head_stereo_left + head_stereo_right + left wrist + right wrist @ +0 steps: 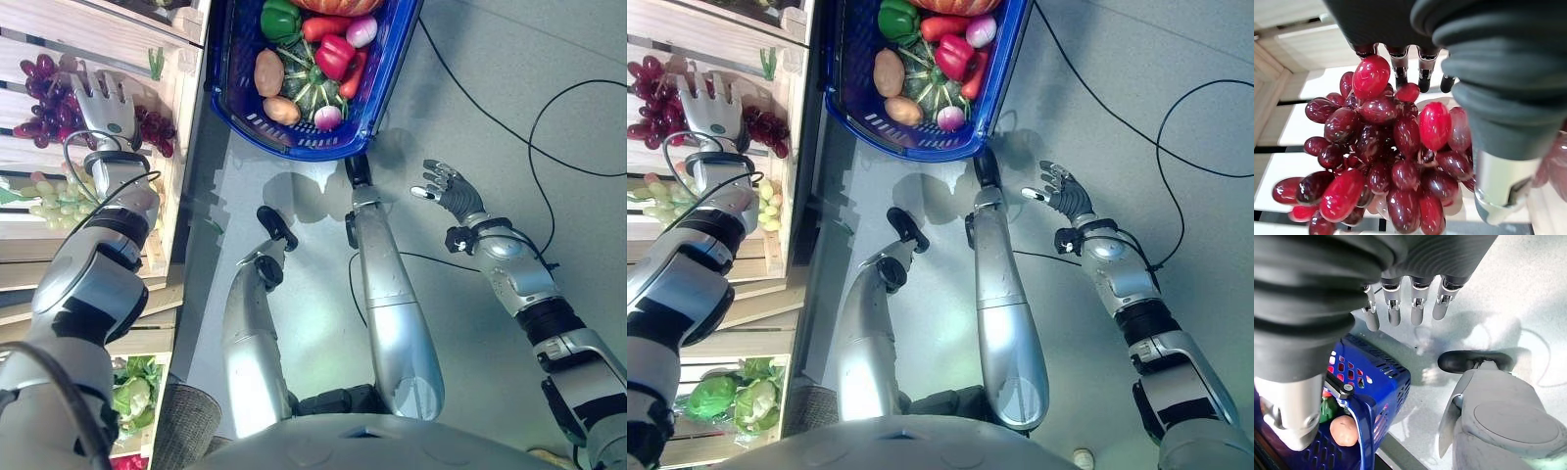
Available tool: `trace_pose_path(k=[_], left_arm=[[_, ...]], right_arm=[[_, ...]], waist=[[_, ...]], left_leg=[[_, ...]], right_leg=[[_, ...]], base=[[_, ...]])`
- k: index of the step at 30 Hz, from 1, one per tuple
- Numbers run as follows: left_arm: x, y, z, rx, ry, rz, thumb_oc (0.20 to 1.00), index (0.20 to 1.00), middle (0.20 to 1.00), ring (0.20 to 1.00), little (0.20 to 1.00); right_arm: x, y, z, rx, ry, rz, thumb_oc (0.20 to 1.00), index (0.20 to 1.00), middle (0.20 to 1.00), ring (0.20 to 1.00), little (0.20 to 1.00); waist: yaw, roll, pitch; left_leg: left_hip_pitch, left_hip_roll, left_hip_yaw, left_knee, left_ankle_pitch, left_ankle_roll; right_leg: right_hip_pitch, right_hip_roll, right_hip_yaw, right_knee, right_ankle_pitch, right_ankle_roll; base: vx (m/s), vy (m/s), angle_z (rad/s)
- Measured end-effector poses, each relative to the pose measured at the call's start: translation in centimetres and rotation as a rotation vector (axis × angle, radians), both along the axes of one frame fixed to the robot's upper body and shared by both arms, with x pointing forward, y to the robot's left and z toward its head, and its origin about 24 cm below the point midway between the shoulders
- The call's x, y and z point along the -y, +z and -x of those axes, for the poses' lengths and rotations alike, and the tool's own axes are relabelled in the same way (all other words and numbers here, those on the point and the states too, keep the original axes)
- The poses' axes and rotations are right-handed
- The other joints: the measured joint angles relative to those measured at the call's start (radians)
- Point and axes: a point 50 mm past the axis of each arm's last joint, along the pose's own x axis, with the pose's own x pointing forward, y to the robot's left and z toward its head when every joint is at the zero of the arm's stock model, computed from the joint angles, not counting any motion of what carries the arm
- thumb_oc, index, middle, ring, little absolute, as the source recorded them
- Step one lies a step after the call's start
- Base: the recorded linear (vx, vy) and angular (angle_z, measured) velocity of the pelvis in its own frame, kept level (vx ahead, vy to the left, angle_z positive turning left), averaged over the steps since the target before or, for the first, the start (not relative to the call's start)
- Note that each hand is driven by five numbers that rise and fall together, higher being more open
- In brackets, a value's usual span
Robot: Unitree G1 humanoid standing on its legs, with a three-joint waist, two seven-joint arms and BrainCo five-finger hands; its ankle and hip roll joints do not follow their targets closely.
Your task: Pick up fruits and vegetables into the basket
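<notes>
In the left eye view, our left robot hand (101,106) lay flat over the red grapes (44,83) in a wooden crate (118,34), fingers straight and spread, apparently placed there to gather the bunch for the basket. The bunch ran across the crate's slats, its long axis roughly side to side, one end beyond the hand toward the crate's edge. Green grapes (44,196) sat in the same crate. The blue basket (382,83) stood on the floor ahead of us, already holding a potato (268,71) and a red pepper (334,56) among other produce.

In the right eye view, our right robot hand (1058,194) hung over the bare floor just beside the basket's near corner, fingers loosely open and holding nothing, seemingly kept out of the way.

In the left wrist view, the grapes (1386,156) hung just past our fingertips (1399,61), which reached straight over the cluster's top; no curl around it was visible.

In the right wrist view, our fingers (1418,301) were extended above the floor, the basket's rim (1374,382) below them.
</notes>
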Motion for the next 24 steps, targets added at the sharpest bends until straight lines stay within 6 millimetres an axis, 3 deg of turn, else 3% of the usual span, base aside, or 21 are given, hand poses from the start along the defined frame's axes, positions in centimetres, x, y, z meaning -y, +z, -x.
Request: trace_pose_path(k=[15,20,24], left_arm=[[-1.4,-1.1,1.3,-0.009,0.133,-0.012,1.000,1.000,1.000,1.000,1.000],[-2.4,-2.4,2.7,0.001,0.194,-0.085,1.000,1.000,1.000,1.000,1.000],[-2.6,-2.0,3.2,0.029,0.235,-0.157,1.000,1.000,1.000,1.000,1.000]], right_arm=[[-0.5,0.8,-0.1,0.044,0.017,-0.003,1.000,1.000,1.000,1.000,1.000],[-0.4,0.9,-0.1,0.051,0.002,-0.002,1.000,1.000,1.000,1.000,1.000],[-0.3,1.1,-0.1,0.071,0.003,-0.002,1.000,1.000,1.000,1.000,1.000]], waist=[[0.012,0.000,0.000],[0.028,0.000,0.000],[0.042,0.000,0.000]], left_leg=[[-0.022,-0.002,0.000,0.002,-0.002,-0.004],[-0.037,-0.003,-0.001,0.005,-0.002,-0.004],[-0.063,-0.005,-0.020,0.021,-0.004,-0.006]], right_leg=[[-0.031,0.004,0.010,0.007,0.000,0.000],[-0.048,0.005,0.013,0.017,0.000,-0.001],[-0.066,0.005,0.009,0.022,0.000,-0.001]], base=[[-0.01,0.042,-0.01],[0.00,0.020,-0.01],[0.00,-0.004,0.01]])
